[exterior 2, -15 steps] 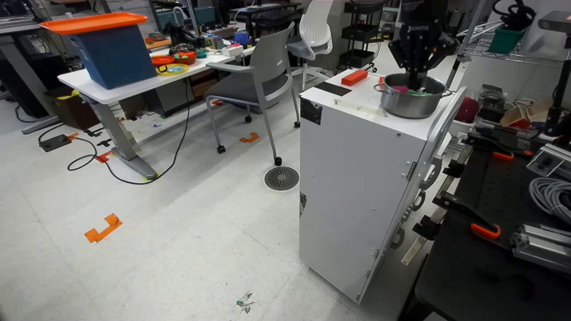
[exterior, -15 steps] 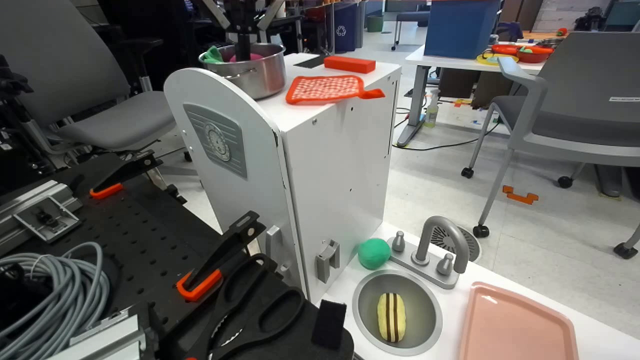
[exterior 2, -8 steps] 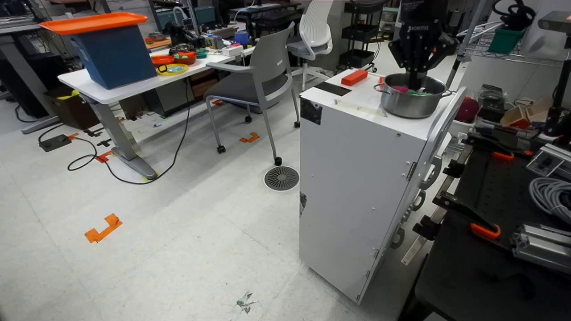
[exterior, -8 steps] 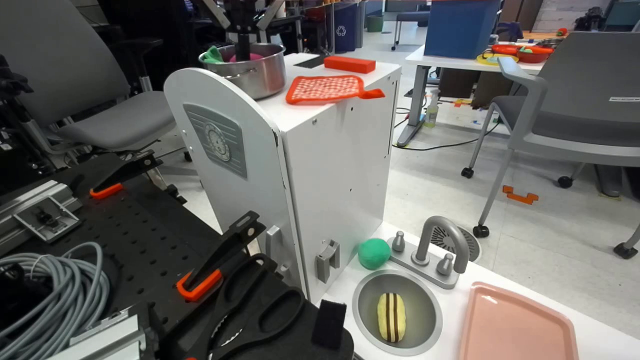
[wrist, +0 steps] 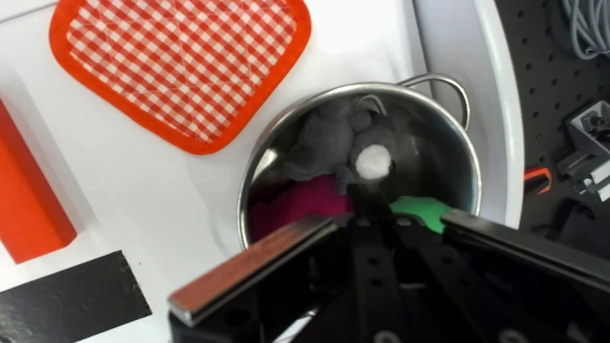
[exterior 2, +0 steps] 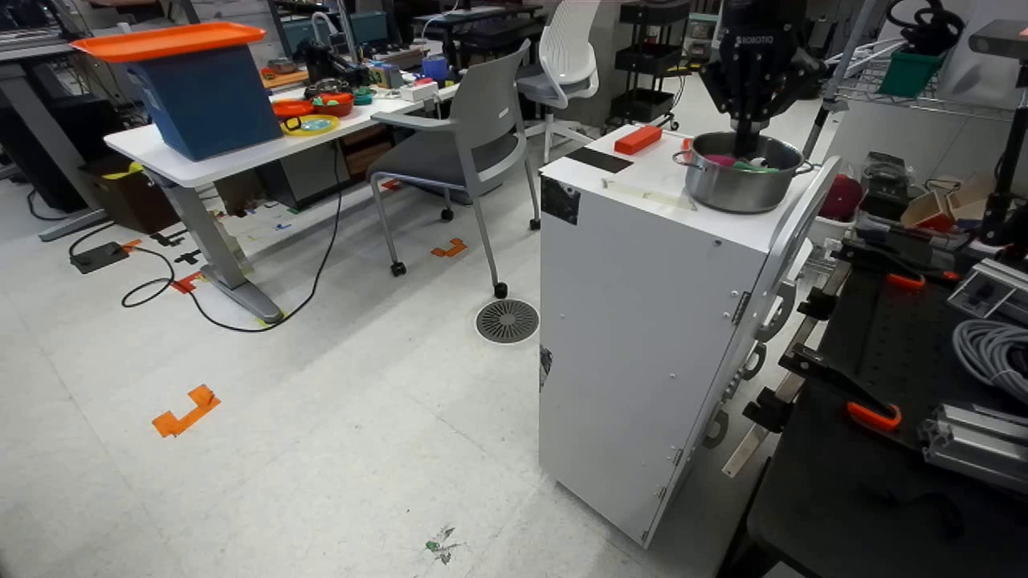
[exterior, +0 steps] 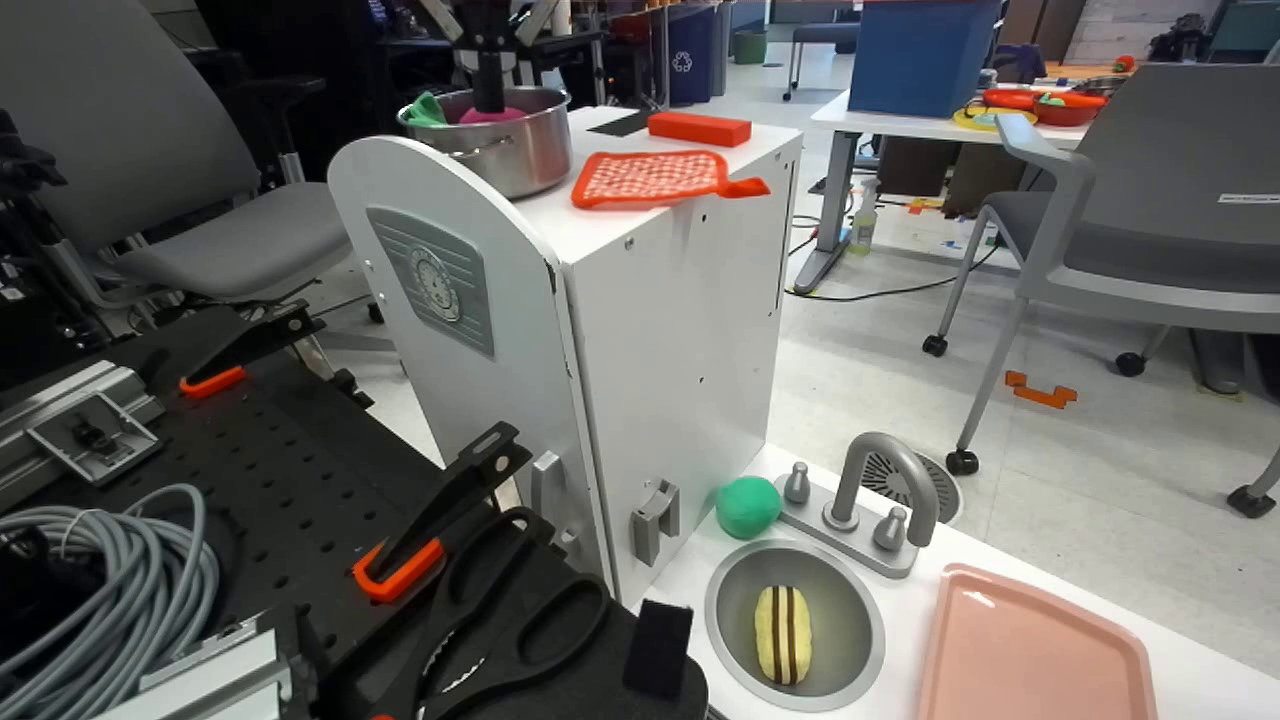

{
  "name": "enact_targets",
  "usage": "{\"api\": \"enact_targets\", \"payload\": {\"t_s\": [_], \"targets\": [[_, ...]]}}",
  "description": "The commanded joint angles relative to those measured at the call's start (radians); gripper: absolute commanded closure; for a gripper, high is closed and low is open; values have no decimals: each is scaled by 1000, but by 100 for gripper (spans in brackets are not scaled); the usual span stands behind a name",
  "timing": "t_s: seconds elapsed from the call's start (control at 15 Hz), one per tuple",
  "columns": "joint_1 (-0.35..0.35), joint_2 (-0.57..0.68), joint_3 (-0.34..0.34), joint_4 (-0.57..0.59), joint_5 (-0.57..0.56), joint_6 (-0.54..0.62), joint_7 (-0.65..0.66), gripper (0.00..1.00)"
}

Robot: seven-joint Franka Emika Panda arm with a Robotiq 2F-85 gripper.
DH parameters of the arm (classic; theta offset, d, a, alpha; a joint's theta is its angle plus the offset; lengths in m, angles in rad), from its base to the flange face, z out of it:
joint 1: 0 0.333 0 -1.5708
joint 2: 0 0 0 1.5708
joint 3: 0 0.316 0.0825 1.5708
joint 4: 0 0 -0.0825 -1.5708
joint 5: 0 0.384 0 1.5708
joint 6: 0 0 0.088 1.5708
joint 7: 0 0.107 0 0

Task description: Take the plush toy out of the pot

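My fingers: the gripper [exterior 2: 746,148] points down into the pot, fingers pressed together; whether any fabric is nipped between the tips I cannot tell.
Pot: the stainless-steel pot [exterior 2: 735,191], with loop handles, stands upright on the white cabinet top [wrist: 143,200], just beside the arched white panel [exterior: 520,390].
Plush toy: inside the pot. In my wrist view a magenta plush body [wrist: 298,202] shows on one side of my fingers, a green part [wrist: 419,209] on the other; I block the sight of whether they join. A grey plush animal [wrist: 326,140] with a white muzzle lies beside the magenta.
Checked potholder [wrist: 190,62]: flat near the pot, orange-red edging, its tab reaching past the cabinet edge in an exterior view.
Orange-red block [wrist: 28,190]: on the same top, near a black rectangular patch [wrist: 76,297].
Sink counter: lower down, a round grey basin [exterior: 845,620] holds a yellow plush with brown stripes [exterior: 783,635]; a green ball [exterior: 748,507] sits near its rim, a grey faucet [exterior: 850,490] close by, a pink tray [exterior: 1040,640] alongside.
Black pegboard table [exterior: 300,480]: coiled grey cable [exterior: 120,580], orange-tipped clamps [exterior: 400,570].
Floor [exterior 2: 361,449]: pale, with a round drain grate [exterior 2: 507,321] and orange tape marks [exterior 2: 186,411].
White table [exterior 2: 140,144]: bears a blue bin [exterior 2: 213,104] topped by an orange tray [exterior 2: 169,42]; a grey chair [exterior 2: 486,104] stands beside.
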Motion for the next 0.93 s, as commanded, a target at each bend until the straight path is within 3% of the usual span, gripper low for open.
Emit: {"api": "enact_targets", "payload": {"t_s": [0.0,0.13,0.2,0.27,0.87], "targets": [[6,-60,0,-36,-3,14,9,100],[7,-70,-2,-40,-5,11,10,100],[8,-74,-4,-42,-8,13,11,74],[8,-78,-4,-45,-8,15,10,73],[7,-56,-5,-31,-2,6,3,8]]}}
